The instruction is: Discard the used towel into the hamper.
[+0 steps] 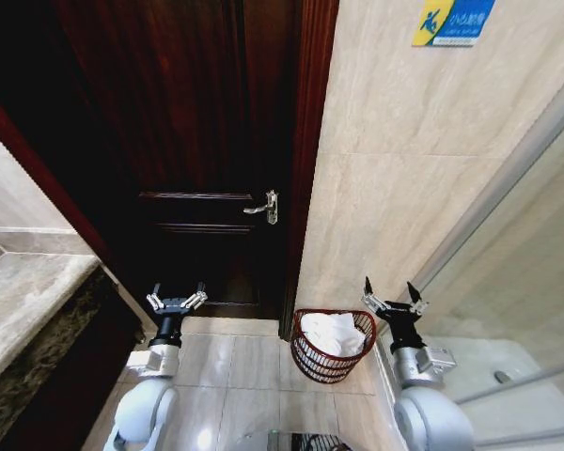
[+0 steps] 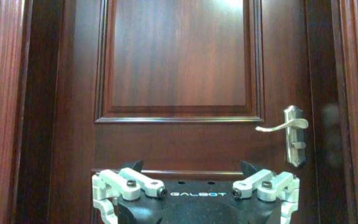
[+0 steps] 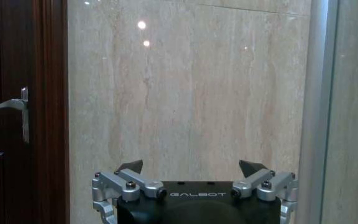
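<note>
Crumpled white towel in round woven hamper

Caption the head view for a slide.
White towel lies in the hamper by the door; left claw and right claw open, empty.

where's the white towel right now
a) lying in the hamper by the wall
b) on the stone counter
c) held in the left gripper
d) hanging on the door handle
a: the head view shows the white towel bundled inside the hamper, on the floor by the tiled wall, while the left gripper and right gripper are both open and hold nothing.
</note>
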### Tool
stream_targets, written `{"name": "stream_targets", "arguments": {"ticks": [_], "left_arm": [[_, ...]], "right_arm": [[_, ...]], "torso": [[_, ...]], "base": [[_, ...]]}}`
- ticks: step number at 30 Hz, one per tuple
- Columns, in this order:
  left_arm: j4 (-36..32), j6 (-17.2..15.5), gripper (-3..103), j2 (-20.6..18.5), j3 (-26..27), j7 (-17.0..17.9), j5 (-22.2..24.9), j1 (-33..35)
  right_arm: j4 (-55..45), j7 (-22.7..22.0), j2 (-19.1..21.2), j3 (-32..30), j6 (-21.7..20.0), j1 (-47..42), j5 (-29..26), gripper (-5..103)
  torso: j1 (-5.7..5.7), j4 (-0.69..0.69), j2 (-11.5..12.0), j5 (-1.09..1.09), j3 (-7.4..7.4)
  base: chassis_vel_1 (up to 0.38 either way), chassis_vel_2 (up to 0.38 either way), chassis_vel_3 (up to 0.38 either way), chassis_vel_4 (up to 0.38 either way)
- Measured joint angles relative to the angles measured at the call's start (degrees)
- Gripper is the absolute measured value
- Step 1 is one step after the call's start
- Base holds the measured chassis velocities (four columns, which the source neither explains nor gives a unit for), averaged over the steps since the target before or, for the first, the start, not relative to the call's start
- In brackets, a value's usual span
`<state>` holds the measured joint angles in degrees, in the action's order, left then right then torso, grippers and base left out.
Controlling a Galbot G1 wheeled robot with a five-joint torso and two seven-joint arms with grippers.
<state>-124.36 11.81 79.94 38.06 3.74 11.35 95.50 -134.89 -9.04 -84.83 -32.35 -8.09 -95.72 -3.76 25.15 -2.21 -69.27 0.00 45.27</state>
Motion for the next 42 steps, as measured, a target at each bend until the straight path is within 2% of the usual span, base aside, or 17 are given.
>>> {"name": "stream_targets", "arguments": {"ticks": [21, 42], "left_arm": [[0.0, 0.0, 100, 0.0, 0.0, 0.0, 0.0, 0.0], [0.0, 0.0, 100, 0.0, 0.0, 0.0, 0.1, 0.0]], "right_arm": [[-0.1, 0.0, 0.0, 0.0, 0.0, 0.0, 0.1, 100], [-0.1, 0.0, 0.0, 0.0, 0.1, 0.0, 0.1, 100]], "torso": [[-0.18, 0.00, 0.4, 0.00, -0.23], [-0.27, 0.00, 0.6, 0.00, -0.33]], "base": [[0.022, -0.020, -0.021, 0.023], [0.220, -0.217, -0.215, 0.214]]}}
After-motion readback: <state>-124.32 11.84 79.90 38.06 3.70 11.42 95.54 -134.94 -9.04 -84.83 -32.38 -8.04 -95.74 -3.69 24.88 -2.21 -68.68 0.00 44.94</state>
